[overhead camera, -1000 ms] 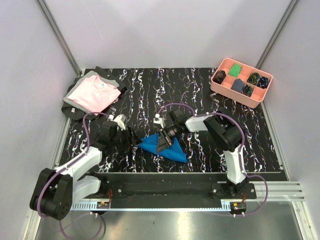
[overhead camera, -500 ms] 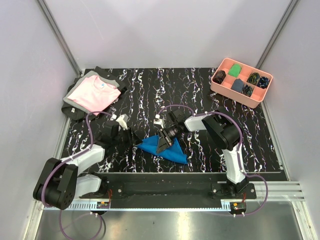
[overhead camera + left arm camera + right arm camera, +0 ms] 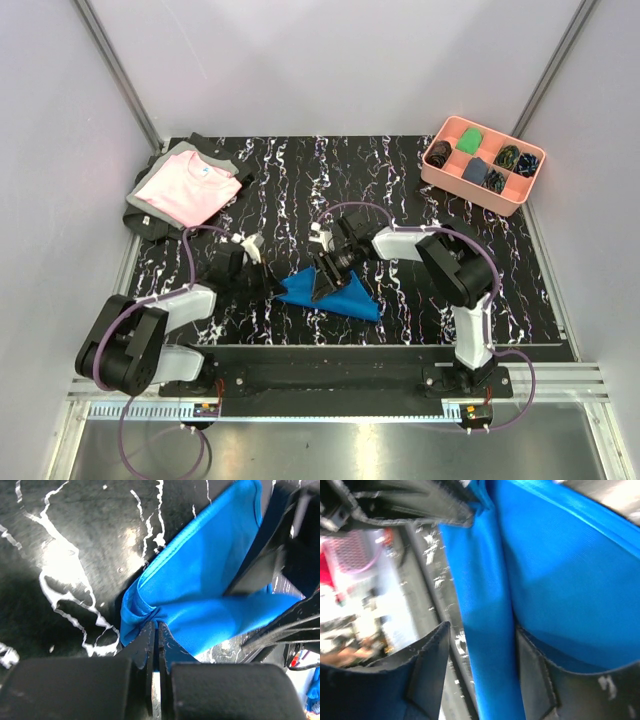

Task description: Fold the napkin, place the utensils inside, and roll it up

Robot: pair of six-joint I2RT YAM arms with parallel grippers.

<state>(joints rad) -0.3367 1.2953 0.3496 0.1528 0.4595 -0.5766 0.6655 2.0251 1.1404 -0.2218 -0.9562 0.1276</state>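
Left hand (image 3: 154, 632) had slid toward 3 o'clock, clenching the napkin (image 3: 210, 580) corner; right hand (image 3: 480, 672) straddled it, released; slick satin might slip from that thin pinch.

One blue napkin (image 3: 350, 299), one pink shirt (image 3: 190, 188), one pink tray (image 3: 466, 190) — six compartments.

Bright, even light; right wrist view blurs the napkin (image 3: 545, 580).

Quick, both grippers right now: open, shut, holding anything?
Left gripper: shut, pinching the blue napkin at its corner.
Right gripper: open, jaws astride a napkin fold, not clamped.
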